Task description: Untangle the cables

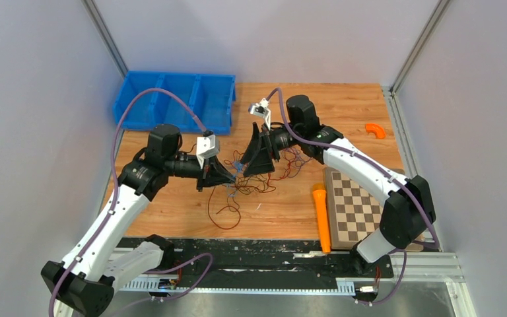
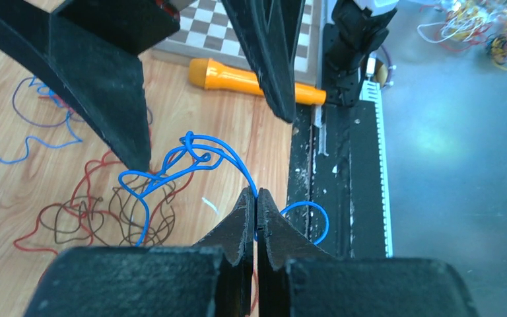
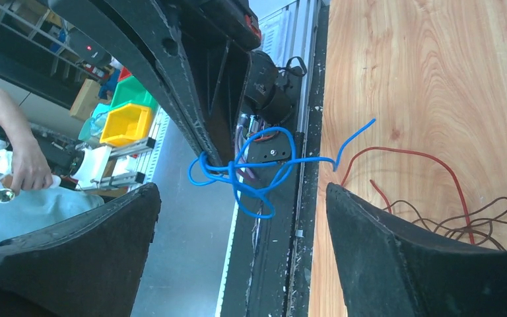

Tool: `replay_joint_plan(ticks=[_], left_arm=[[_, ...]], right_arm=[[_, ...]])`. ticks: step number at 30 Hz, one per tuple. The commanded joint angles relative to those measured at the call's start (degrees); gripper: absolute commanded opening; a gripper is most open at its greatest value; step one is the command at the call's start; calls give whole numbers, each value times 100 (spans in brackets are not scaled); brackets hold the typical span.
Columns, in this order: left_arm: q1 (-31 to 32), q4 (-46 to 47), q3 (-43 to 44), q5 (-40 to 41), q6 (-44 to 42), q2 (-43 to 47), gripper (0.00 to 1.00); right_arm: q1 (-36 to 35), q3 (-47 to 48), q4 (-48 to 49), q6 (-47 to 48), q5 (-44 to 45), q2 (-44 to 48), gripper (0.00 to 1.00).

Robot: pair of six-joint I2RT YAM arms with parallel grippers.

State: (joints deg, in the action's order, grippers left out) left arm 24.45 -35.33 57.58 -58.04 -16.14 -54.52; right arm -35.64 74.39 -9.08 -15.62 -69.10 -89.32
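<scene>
Left wrist view: your left end effector is clamped together on a blue cable, whose knotted loops reach toward the right end effector, standing wide apart. Beneath, red and brown cables lie tangled around the desk's middle.

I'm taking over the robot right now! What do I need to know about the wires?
Left gripper: shut on the thin blue wire, held above the wooden table.
Right gripper: open, fingers either side of that wire's knot, not gripping.
Thin red and brown wires: tangled heap on the table below.
Done: blue wire partly raised.
Left: loosen its knot, then separate the heap.
</scene>
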Motion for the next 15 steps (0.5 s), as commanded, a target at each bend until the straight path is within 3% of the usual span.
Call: replay_joint_plan(ticks=[1, 6, 12, 15], left_arm=[[7, 512, 278, -487, 611, -40, 0], [7, 670, 348, -512, 772, -73, 0], [7, 704, 317, -529, 811, -63, 0], [1, 560, 320, -473, 705, -21, 0]], right_arm=[[-64, 182, 144, 211, -320, -91, 92], [-163, 117, 172, 306, -375, -114, 74], [-163, 222, 360, 171, -201, -84, 43], [-159, 198, 402, 142, -127, -25, 21]])
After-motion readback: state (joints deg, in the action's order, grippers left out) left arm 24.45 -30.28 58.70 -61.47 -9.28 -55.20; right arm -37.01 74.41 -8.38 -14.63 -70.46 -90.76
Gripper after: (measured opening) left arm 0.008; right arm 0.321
